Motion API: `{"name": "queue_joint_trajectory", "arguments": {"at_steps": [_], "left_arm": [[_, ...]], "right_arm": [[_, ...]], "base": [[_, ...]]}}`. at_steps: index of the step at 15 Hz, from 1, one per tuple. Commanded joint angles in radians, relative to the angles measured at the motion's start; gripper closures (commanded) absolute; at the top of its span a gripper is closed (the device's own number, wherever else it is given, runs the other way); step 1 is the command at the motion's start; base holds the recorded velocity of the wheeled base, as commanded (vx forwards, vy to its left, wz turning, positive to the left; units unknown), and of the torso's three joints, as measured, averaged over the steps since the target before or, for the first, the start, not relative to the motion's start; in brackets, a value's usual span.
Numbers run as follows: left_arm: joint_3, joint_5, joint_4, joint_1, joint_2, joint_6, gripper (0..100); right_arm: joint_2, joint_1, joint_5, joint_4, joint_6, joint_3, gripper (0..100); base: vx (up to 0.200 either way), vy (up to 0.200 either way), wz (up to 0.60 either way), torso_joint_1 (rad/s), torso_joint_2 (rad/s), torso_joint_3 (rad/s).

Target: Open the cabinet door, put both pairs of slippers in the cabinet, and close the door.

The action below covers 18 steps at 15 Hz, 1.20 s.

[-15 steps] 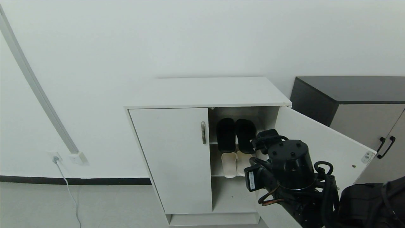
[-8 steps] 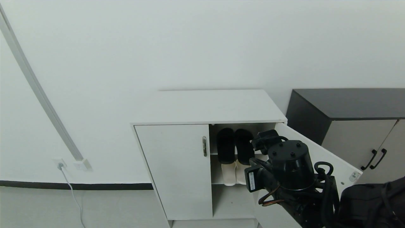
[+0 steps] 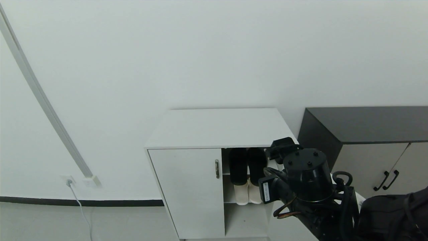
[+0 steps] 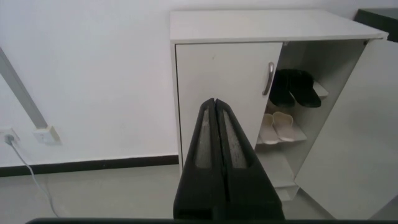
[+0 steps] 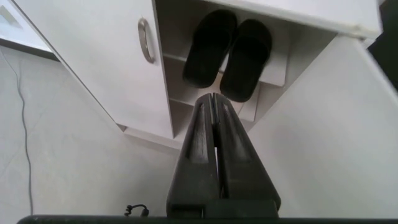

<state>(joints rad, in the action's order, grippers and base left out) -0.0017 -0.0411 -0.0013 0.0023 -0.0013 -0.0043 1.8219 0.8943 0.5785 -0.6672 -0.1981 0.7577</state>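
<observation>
A white cabinet (image 3: 217, 127) stands against a pale wall, in the lower middle of the head view. Its leaf on the picture's left, the shut door (image 3: 187, 190), carries a metal handle (image 3: 217, 169). The right-hand bay is uncovered. Inside, the black slippers (image 3: 247, 165) rest side by side on the upper shelf, and the white slippers (image 3: 247, 195) sit on the shelf directly below, so both pairs appear to be stowed.

The open door (image 5: 329, 137) is a tall white panel hinged on the cabinet's right edge and swung out toward the robot. Its long axis is upright.

The right gripper (image 5: 215, 99) hangs in front of the open bay, fingers pressed together and empty, pointing toward the black pair. The door's inner face lies just beside it, on the side away from the handle. The left gripper (image 4: 215, 102) is also closed on nothing and sits well back, facing the shut door.

Judging from this, only the closing remains — the right arm is much the nearer, but it stands inside the door's swing and would likely need to clear the panel's free edge before pushing it shut.
</observation>
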Motion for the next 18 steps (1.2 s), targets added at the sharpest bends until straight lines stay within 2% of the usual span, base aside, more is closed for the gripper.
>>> {"name": "queue_joint_trajectory", "arguments": {"at_steps": [1,10,18], "left_arm": [[0.0,0.0,0.0,0.001,0.001,0.0,100],[0.0,0.0,0.0,0.001,0.001,0.0,100],[0.0,0.0,0.0,0.001,0.001,0.0,100]], "right_arm": [[-0.001,0.0,0.0,0.0,0.0,-0.001,100],[-0.001,-0.001,-0.005,-0.026,0.005,-0.017,100],[0.014,-0.005,-0.005,-0.052,0.023,-0.027,100]], "base": [[0.0,0.0,0.0,0.212,-0.46,-0.251],[0.0,0.0,0.0,0.17,-0.37,-0.201],[0.0,0.0,0.0,0.009,-0.02,-0.01]]}}
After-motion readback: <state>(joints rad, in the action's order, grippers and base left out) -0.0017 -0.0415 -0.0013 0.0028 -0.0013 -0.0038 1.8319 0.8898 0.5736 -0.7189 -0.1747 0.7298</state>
